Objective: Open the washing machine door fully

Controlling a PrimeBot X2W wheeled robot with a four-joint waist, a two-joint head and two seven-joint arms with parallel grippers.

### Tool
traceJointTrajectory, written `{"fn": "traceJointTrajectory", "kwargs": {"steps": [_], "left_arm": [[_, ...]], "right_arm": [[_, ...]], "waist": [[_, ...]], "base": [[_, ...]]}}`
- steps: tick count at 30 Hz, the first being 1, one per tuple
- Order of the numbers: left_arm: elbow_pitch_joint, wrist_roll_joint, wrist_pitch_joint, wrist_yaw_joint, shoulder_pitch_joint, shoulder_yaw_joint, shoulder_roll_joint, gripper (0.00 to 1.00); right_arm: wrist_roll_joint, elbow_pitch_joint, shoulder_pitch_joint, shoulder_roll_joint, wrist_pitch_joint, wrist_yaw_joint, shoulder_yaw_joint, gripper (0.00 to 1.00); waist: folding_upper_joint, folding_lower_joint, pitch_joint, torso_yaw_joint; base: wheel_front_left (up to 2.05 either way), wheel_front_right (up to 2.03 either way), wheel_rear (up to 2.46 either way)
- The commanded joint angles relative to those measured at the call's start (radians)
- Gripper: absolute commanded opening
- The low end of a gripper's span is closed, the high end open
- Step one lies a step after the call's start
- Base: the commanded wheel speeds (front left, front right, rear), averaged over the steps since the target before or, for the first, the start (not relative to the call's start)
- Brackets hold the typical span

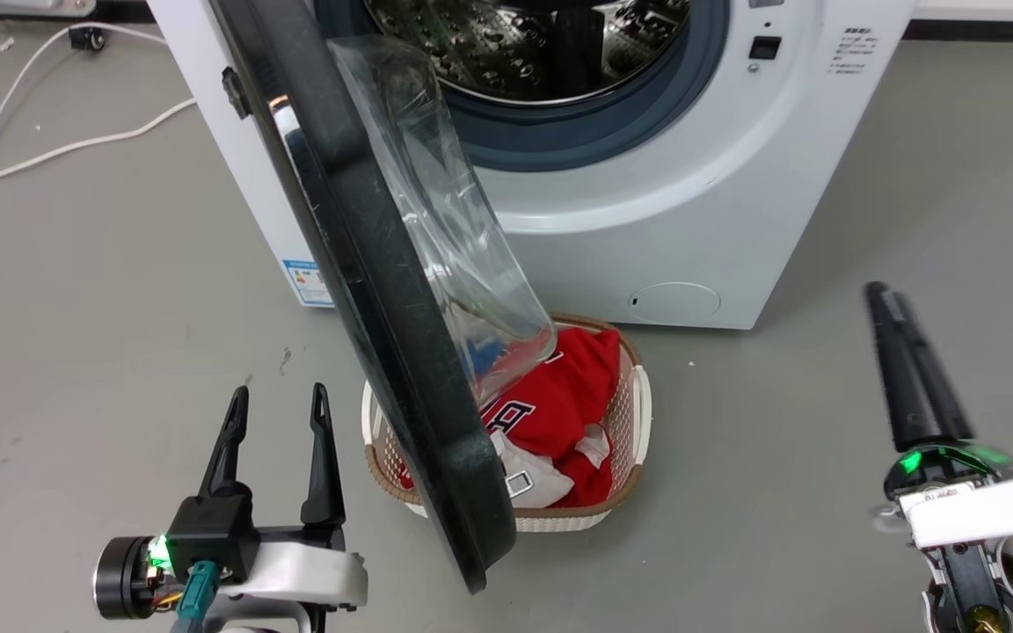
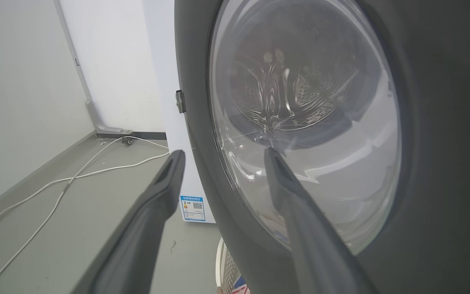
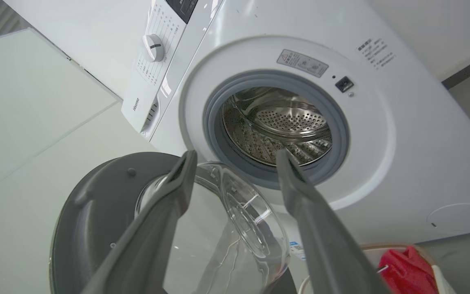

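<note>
The left gripper [image 1: 279, 394] is hovering low at the near left with its jaws standing apart and gripping nothing. It is just beside the outer face of the door [image 1: 383, 290] but, as far as I can tell, not touching it. The right gripper [image 1: 883, 294] is moving well off to the right, its jaws likewise spread and empty in the right wrist view. Between them a laundry basket [image 1: 640, 413] is sitting on the floor, holding red clothes [image 1: 568, 396]. The door is hanging out over it, unlatched and swung roughly halfway from the washing machine [image 1: 665, 211], leaving the drum [image 1: 506, 44] showing. The opening is looking about half done, with a further swing toward the robot's left remaining.
</note>
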Motion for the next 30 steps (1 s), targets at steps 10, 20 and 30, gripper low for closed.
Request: {"fn": "traceJointTrajectory", "kwargs": {"steps": [10,20,30], "left_arm": [[-0.003,0.016,-0.002,-0.007,0.041,0.023,0.0,1.0],[0.002,0.013,-0.002,-0.006,0.057,0.023,0.0,1.0],[0.014,0.006,-0.002,-0.008,0.079,0.015,0.0,1.0]], "right_arm": [[-0.663,-0.021,0.022,0.101,-0.154,0.003,-0.222,1.0],[-1.027,-0.049,0.12,0.178,-0.155,0.002,-0.279,1.0],[-1.084,0.006,0.224,0.214,-0.155,0.002,-0.277,1.0]], "waist": [[0.0,0.0001,-0.04,-0.035],[0.0,0.0001,-0.069,-0.039],[0.0,0.0001,-0.104,-0.03]], "base": [[0.0,0.0,0.0],[0.0,0.0,0.0],[0.0,0.0,0.0]]}}
